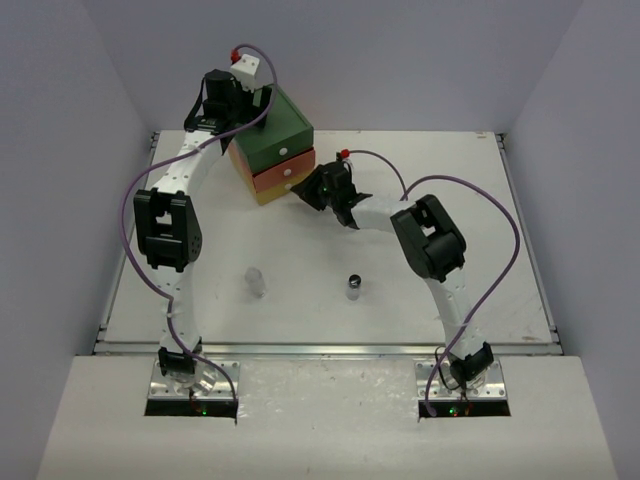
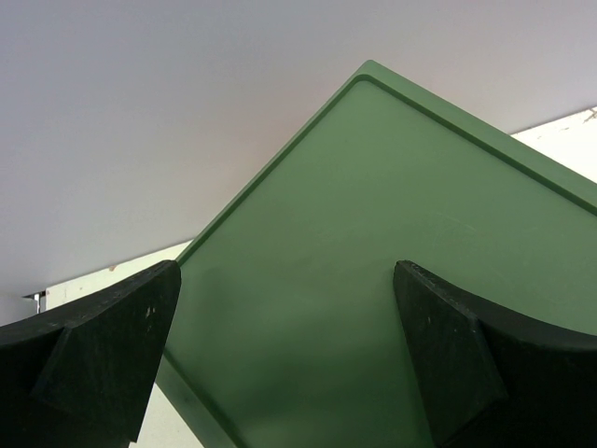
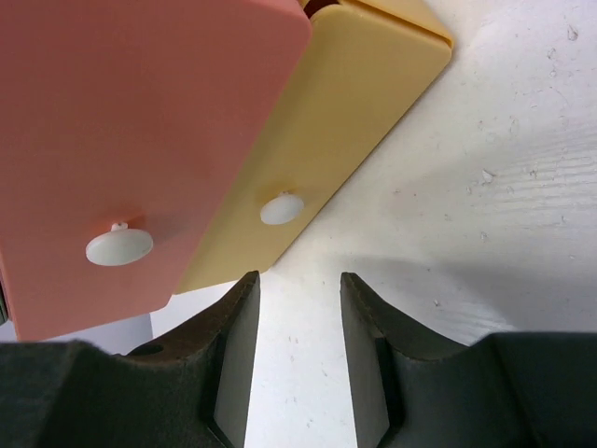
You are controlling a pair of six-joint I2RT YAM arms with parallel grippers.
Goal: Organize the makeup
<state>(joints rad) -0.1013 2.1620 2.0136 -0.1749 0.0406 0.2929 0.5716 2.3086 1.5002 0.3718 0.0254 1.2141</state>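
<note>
1. White table point(image 1: 500, 250) fills our view, the drawer chest point(image 1: 278, 135) at its far side.
2. Our left gripper point(image 2: 284, 280) hangs wide open over the chest's green top; our right gripper point(image 3: 298, 280), fingers narrow and empty, faces the yellow drawer point(image 3: 354, 112).
3. Clear jar point(image 1: 257, 283) and black-capped jar point(image 1: 353, 287) stand mid-table, apart: small, probably light, rigid and slippery; we would pinch each round its body.
</note>
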